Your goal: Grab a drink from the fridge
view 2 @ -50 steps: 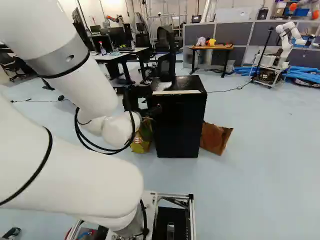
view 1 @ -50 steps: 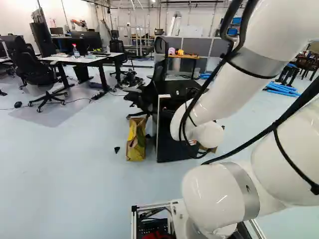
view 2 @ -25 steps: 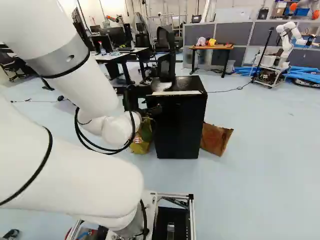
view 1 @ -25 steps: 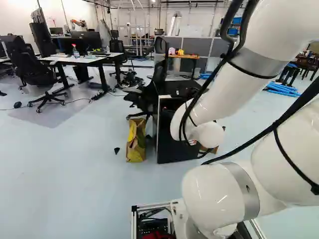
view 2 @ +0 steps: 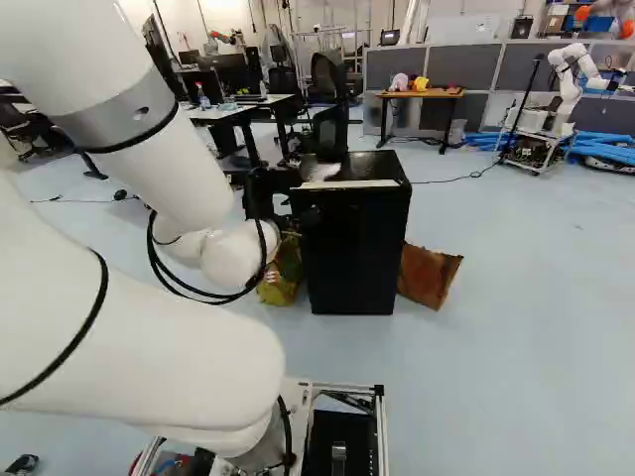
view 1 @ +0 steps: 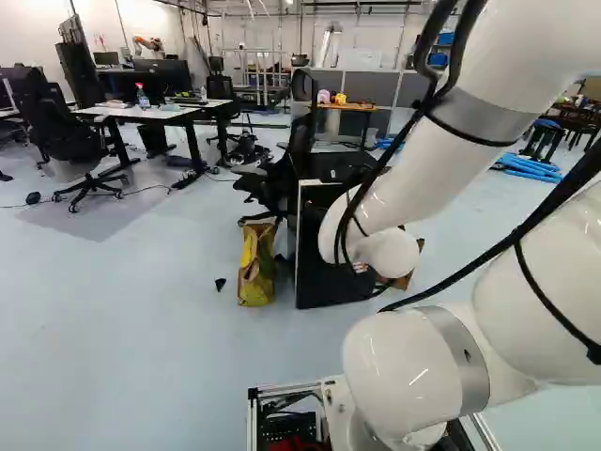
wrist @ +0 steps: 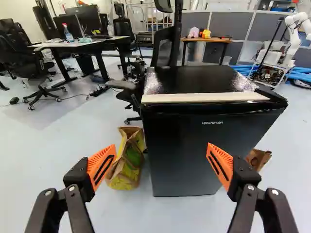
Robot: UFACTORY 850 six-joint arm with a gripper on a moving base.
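Facing a closed black fridge on the pale floor, we see it ahead of our gripper, whose jaws stand spread wide, the orange pads well apart. Just beside the fridge stands a yellow-and-brown paper bag; a brown bag rests near its opposite side, and a black office chair stands behind
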